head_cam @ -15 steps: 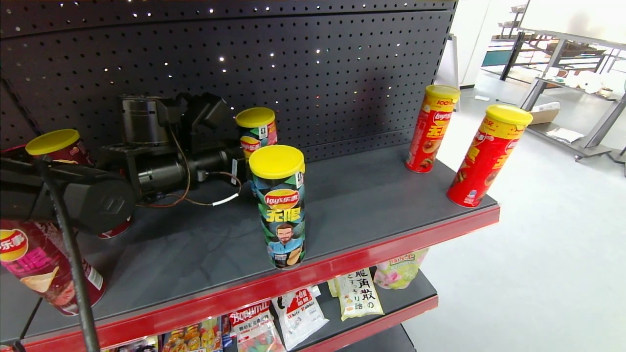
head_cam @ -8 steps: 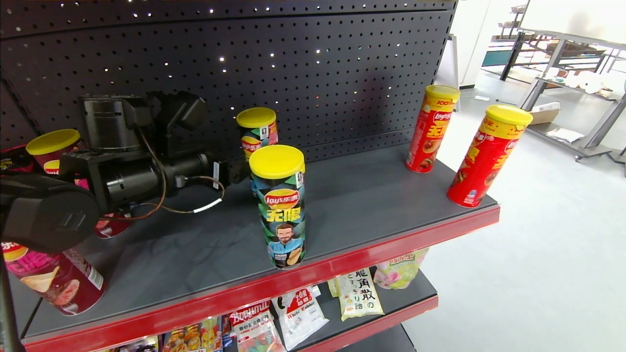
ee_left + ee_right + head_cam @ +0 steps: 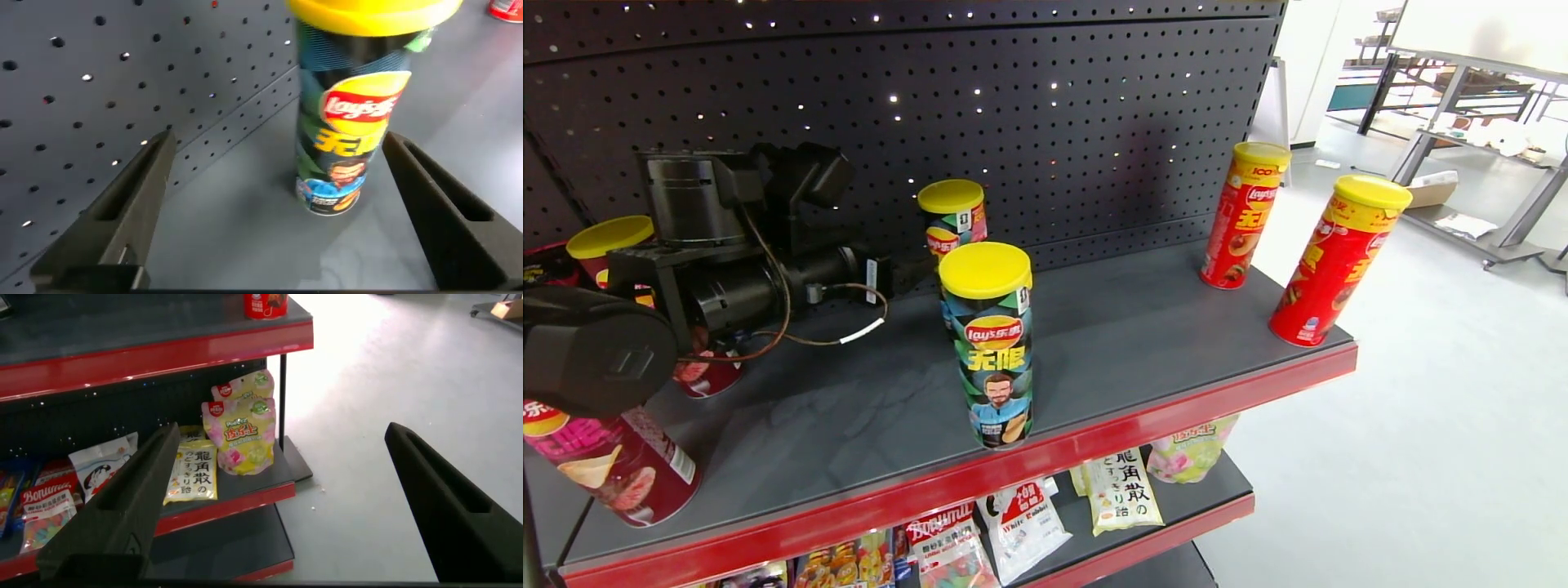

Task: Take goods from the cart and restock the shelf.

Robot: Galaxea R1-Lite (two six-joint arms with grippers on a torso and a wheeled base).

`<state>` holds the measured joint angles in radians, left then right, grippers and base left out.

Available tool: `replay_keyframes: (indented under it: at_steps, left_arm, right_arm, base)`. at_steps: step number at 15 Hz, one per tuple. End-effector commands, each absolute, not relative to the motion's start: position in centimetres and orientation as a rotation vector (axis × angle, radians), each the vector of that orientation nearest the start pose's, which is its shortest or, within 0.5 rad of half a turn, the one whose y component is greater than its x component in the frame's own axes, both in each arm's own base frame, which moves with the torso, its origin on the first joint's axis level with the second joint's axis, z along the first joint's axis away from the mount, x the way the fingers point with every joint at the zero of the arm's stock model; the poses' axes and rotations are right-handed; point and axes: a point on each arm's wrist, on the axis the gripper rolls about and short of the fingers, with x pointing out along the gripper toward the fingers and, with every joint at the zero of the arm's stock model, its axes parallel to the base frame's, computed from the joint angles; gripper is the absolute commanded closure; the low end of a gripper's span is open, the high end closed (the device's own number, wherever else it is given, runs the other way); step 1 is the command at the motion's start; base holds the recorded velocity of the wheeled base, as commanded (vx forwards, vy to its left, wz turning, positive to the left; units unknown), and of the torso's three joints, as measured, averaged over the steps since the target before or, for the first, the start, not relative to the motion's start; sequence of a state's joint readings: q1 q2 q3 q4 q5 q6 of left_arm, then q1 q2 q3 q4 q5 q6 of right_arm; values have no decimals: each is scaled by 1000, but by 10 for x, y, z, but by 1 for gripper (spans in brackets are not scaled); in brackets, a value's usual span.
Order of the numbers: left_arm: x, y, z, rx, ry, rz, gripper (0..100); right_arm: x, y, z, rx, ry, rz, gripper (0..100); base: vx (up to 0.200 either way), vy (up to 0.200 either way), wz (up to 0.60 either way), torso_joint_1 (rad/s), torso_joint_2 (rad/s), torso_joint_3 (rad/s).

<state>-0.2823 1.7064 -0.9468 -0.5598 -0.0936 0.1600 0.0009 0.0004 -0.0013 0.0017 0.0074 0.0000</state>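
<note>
A dark green-blue chips can with a yellow lid (image 3: 952, 216) stands upright at the back of the grey shelf (image 3: 1143, 343), close to the pegboard. My left gripper (image 3: 913, 276) is just to its left, open and not touching it. In the left wrist view the same can (image 3: 343, 155) stands beyond the spread fingers of the left gripper (image 3: 278, 143), with shelf showing between them. A second, matching can (image 3: 988, 351) stands at the shelf's front edge. My right gripper (image 3: 282, 429) is open and holds nothing, out in front of the lower shelves.
Two red cans (image 3: 1245, 216) (image 3: 1339, 261) stand at the shelf's right end, and maroon cans (image 3: 596, 457) (image 3: 613, 241) at its left end behind my left arm. Snack bags (image 3: 1119, 490) (image 3: 241, 433) lie on the lower shelf. Open floor (image 3: 1421, 425) is to the right.
My left arm has drawn back to the left, away from the back can, which stays standing in place. The other cans have not moved.
</note>
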Motion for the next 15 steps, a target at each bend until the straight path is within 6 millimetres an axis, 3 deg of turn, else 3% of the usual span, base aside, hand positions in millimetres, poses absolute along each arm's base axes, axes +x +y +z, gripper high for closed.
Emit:
replay_keyframes:
  at_steps: [1, 7, 15]
  left_arm:
    - [307, -91, 211, 189, 174, -351, 0]
    - [315, -90, 202, 203, 203, -266, 0]
    - [349, -97, 182, 215, 233, -243, 0]
  right_arm:
    - [-23, 0, 76, 0, 0, 9, 0]
    - [-23, 0, 75, 0, 3, 9, 0]
    - [-23, 0, 76, 0, 0, 9, 0]
  base:
    - [0, 0, 0, 0, 0, 0]
    - [0, 0, 0, 0, 0, 0]
    - [0, 0, 0, 0, 0, 0]
